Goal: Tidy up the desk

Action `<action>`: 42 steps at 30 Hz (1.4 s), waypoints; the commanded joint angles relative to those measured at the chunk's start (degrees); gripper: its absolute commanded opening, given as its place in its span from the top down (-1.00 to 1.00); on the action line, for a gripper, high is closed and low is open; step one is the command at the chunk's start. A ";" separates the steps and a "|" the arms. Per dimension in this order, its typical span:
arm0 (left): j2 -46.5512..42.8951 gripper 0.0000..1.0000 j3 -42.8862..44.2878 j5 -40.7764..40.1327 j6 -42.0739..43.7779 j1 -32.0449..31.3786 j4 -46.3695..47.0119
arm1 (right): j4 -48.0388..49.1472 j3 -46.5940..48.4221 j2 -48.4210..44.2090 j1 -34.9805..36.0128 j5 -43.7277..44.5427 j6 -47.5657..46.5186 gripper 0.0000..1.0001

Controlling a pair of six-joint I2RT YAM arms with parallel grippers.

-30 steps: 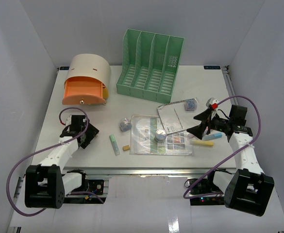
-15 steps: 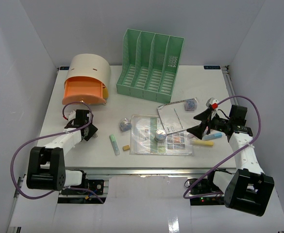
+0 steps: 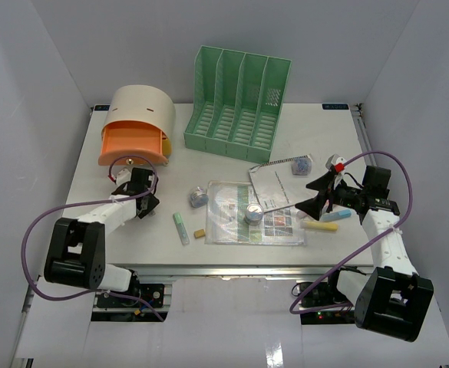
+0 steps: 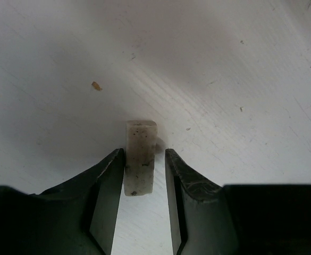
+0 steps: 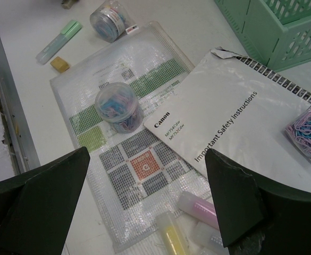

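Observation:
On the white desk (image 3: 324,138), my left gripper (image 3: 146,198) is low, just in front of the drawer box. In the left wrist view its jaws (image 4: 144,152) stand narrowly apart around a small whitish eraser (image 4: 140,143). The left finger touches the eraser and a gap shows at the right finger. My right gripper (image 3: 316,197) is wide open and empty, and in its wrist view (image 5: 146,154) it hovers over a spiral booklet (image 5: 235,111) and a mesh pouch (image 5: 134,159).
A cream-and-orange drawer box (image 3: 136,126) stands back left and a green file rack (image 3: 236,103) back centre. Two clip jars (image 3: 252,212) (image 3: 199,199), a green highlighter (image 3: 180,228), a tan eraser (image 3: 199,233), a yellow highlighter (image 3: 318,226) and a clip box (image 3: 301,164) lie about.
My left arm has shifted slightly towards the back of the desk. The right arm has not moved.

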 commanded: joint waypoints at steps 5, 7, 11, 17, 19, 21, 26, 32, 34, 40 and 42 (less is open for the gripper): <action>2.59 0.49 -2.42 1.94 -0.40 -1.88 -6.57 | -0.12 -0.41 -1.11 -0.25 -1.29 -0.09 -0.91; 1.39 0.69 -2.81 2.41 -0.40 -1.96 -6.68 | -0.12 -0.41 -1.19 -0.25 -1.37 -0.09 -0.91; -4.66 0.93 -2.89 5.77 -0.24 -2.72 -6.91 | -0.12 -0.32 -1.27 -0.25 -1.37 -0.09 -0.91; -18.04 1.00 -0.85 19.21 5.27 -5.06 -7.38 | -0.12 -0.41 -1.10 -0.25 -1.29 -0.09 -0.91; -22.84 1.00 -0.09 24.73 6.46 -5.13 -7.33 | -0.12 -0.37 -1.10 -0.25 -1.29 -0.13 -0.91; -27.16 1.00 0.91 29.91 7.47 -5.13 -7.00 | -0.07 -0.36 -1.10 -0.25 -1.33 -0.18 -0.91; -30.59 1.00 10.18 34.24 4.59 -5.04 -5.06 | -0.05 -0.42 -1.09 -0.25 -1.25 -0.18 -0.91; -25.16 1.00 26.30 21.20 -0.24 -5.01 -5.67 | -0.12 -0.55 -0.93 -0.28 -0.93 -0.27 -0.91; -21.07 1.00 32.41 15.89 -0.92 -4.86 -8.74 | -0.08 -0.49 -1.01 -0.30 -0.85 -0.27 -0.91; -6.08 1.00 46.32 11.24 -3.51 3.27 -18.59 | -0.14 -0.58 -1.25 -0.40 -0.91 -0.27 -0.92; -3.93 1.00 47.39 12.80 -3.68 6.29 -19.44 | -0.21 -0.58 -1.22 -0.34 -0.93 -0.29 -0.91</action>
